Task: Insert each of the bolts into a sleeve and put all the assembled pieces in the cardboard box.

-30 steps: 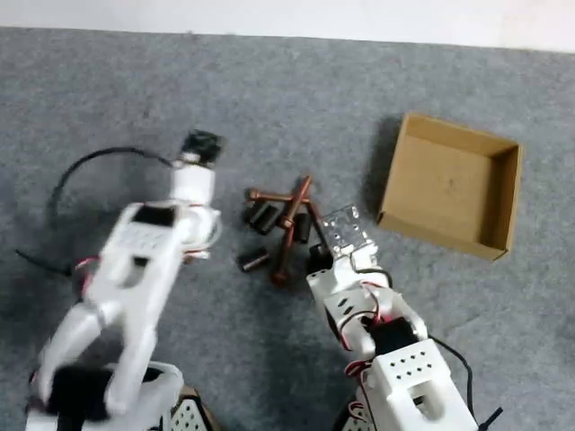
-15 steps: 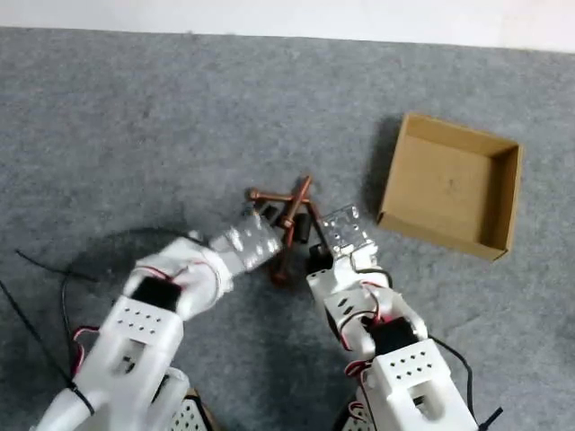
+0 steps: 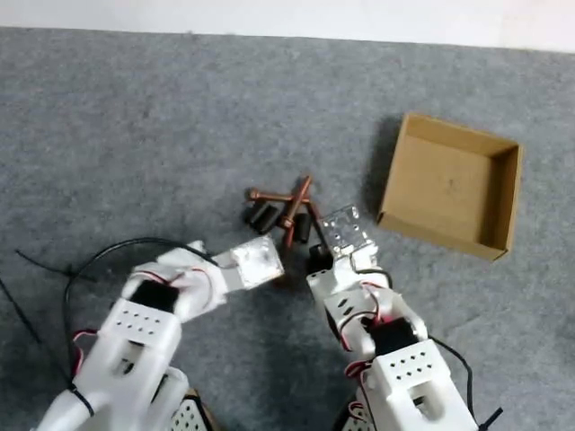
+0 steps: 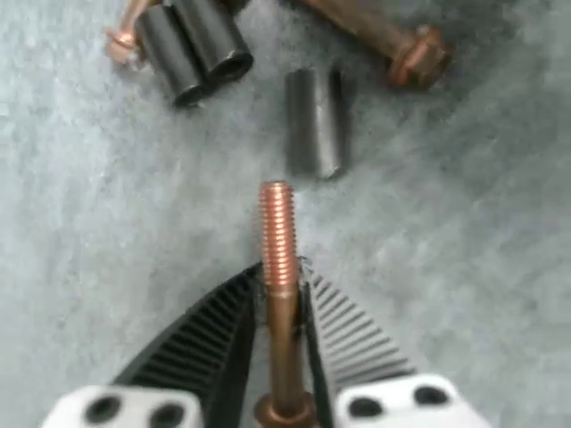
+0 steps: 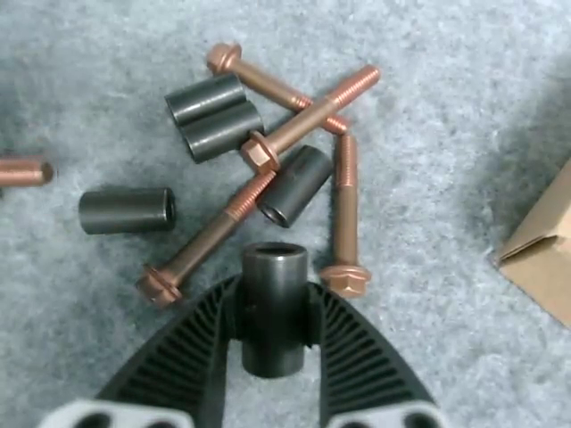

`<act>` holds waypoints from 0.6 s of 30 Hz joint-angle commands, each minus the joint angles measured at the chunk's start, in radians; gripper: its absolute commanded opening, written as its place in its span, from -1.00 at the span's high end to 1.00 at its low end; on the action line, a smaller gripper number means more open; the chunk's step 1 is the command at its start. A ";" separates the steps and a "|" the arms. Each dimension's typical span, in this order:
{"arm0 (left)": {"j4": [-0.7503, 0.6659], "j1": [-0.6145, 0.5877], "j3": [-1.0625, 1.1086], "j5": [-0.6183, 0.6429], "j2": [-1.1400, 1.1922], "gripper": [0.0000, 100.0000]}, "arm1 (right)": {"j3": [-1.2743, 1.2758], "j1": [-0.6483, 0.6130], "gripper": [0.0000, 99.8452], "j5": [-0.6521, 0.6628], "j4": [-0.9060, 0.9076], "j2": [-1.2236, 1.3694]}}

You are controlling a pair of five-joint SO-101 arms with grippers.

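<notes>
**Left tool** (image 4: 282,272): clenched on a copper bolt (image 4: 277,223). It grips the shank, with the head back at the tool's root and the threaded end projecting free ahead. The likely reason is that the bare tip is the part that must enter a bore, so it is left clear.

**Right tool** (image 5: 274,287): clenched on a black sleeve (image 5: 274,259). Its fingers press the outer wall and the open mouth faces outward, so the hole is unobstructed for that tip.

The two held parts look readied for mating in the air. At present, though, the bolt points toward a lone sleeve (image 4: 314,123) lying on the desk (image 3: 135,108) just beyond its tip, not toward the held one.

**Positions, taking the cardboard box (image 3: 445,180) as reference:**
- The right tool stands nearest the box, just beside its wall.
- The heap of loose bolts (image 5: 343,205) and loose sleeves (image 5: 219,132) lies a little farther from the box.
- The left tool is farthest, on the side of the heap away from the box.

The box holds nothing, so no assembled piece has been delivered yet. It stands open-topped close to the right tool, which is probably the arm best placed to drop pieces in.
</notes>
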 commanded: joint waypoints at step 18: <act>0.516 -0.228 -1.041 -0.183 0.974 0.98 | 0.021 0.018 0.99 0.002 -0.088 -0.019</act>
